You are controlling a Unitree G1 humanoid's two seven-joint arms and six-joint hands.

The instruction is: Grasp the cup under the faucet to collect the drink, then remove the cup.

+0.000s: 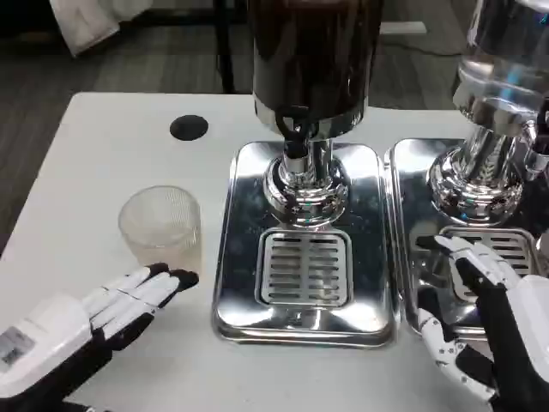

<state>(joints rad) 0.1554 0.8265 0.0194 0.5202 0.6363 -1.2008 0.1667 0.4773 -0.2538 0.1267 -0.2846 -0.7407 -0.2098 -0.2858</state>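
My left hand [103, 313] hovers low over the desk [111, 154], fingers stretched out and apart, holding nothing. The clear ribbed cup [160, 227] stands upright just beyond its fingertips, apart from them. The dark dispenser's faucet [296, 137] is up and to the right of that hand. My right hand [489, 326] hovers spread and empty over the second drip tray [412, 257].

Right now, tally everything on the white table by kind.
Ribbed clear plastic cup: 1
Chrome drink dispensers on shiny metal drip trays: 2 (dark drink, clear tank)
Round black table-hole cap: 1
Robot hands: 2 (left, right)
Total: 6
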